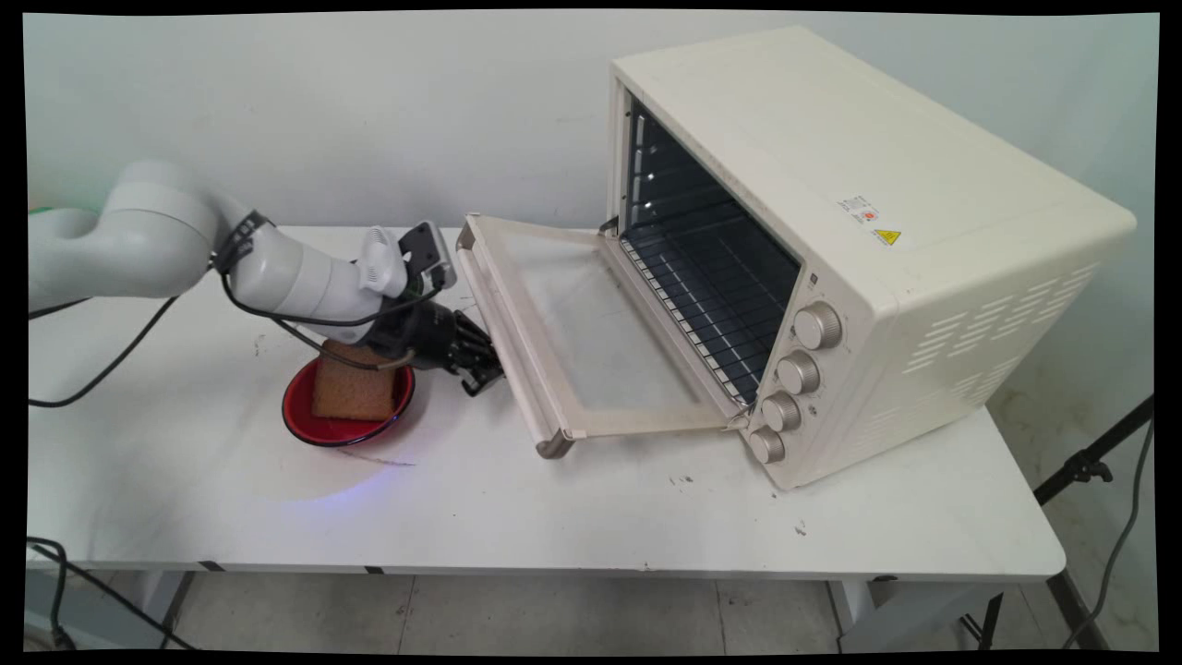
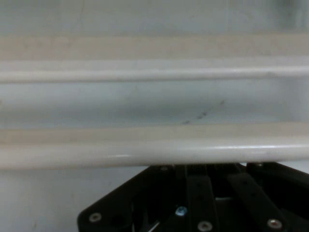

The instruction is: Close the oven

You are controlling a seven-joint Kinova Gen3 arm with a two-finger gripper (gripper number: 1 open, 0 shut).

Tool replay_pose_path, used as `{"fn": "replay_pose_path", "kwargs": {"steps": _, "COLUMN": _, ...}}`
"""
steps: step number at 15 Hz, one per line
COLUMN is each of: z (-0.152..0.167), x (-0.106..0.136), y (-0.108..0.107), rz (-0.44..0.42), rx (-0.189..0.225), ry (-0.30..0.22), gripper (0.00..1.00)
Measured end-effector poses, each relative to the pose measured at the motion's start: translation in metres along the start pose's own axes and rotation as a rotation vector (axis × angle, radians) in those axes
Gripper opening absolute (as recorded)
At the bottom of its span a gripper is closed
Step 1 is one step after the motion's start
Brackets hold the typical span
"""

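Gripper [image 1: 482, 368] at the open oven door [image 1: 591, 337] handle [image 2: 154, 152] — finger state indiscernible (linkage only); bread [image 1: 353, 383] in red bowl [image 1: 305, 427] beside.

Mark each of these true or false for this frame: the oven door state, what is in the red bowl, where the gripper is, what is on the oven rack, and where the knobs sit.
1. The oven's door is folded down open. True.
2. The red bowl is empty. False: a brown sponge-like block sits in it.
3. The gripper is at the handle on the door's outer edge, between the bowl and the oven. True; the hand view shows the handle bar right in front of the linkage.
4. A tray of food sits on the oven rack. False: the rack is bare.
5. The oven has four knobs in a column beside the opening. True.
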Motion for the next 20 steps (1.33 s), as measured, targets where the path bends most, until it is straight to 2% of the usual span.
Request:
{"fn": "replay_pose_path", "kwargs": {"steps": 9, "z": -0.001, "x": 0.026, "y": 0.0, "rz": -0.065, "rx": 0.039, "ry": 0.028, "gripper": 0.0}}
{"fn": "replay_pose_path", "kwargs": {"steps": 20, "z": -0.028, "x": 0.093, "y": -0.008, "rz": -0.131, "rx": 0.07, "ry": 0.105, "gripper": 0.0}}
